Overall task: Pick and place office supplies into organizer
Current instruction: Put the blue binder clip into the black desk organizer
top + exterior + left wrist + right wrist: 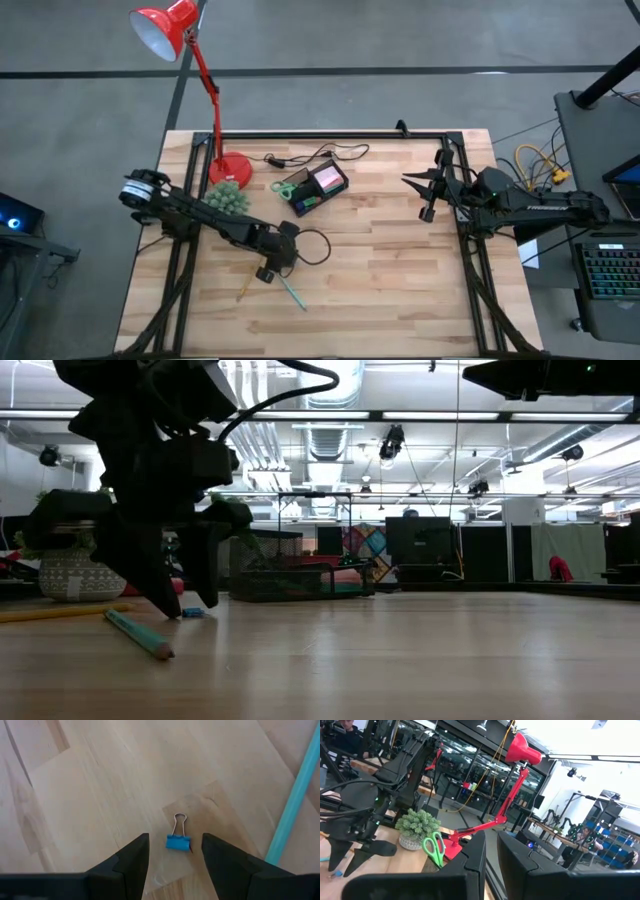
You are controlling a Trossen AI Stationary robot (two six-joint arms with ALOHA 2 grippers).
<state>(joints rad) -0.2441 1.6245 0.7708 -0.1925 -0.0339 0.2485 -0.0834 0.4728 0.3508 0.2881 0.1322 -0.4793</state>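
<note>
My left gripper point(175, 852) is open and points down at the table, near its middle point(265, 272). A small blue binder clip point(178, 841) lies flat between its fingers, touching neither; in the low view the clip point(193, 612) lies just by the fingertips. A green pencil point(291, 291) and a yellow pencil point(243, 287) lie beside the gripper. The black organizer point(318, 187) sits farther back, with green-handled scissors point(285, 187) and a pink sticky-note pad point(328, 178) in it. My right gripper point(491, 855) waits raised over the right side point(428, 195), with a narrow gap between its fingers.
A red desk lamp's base point(230, 168) and a small potted plant point(228, 198) stand at the far left, next to the organizer. A black cable point(315, 155) runs behind the organizer. Bare wood lies between the arms and along the near edge.
</note>
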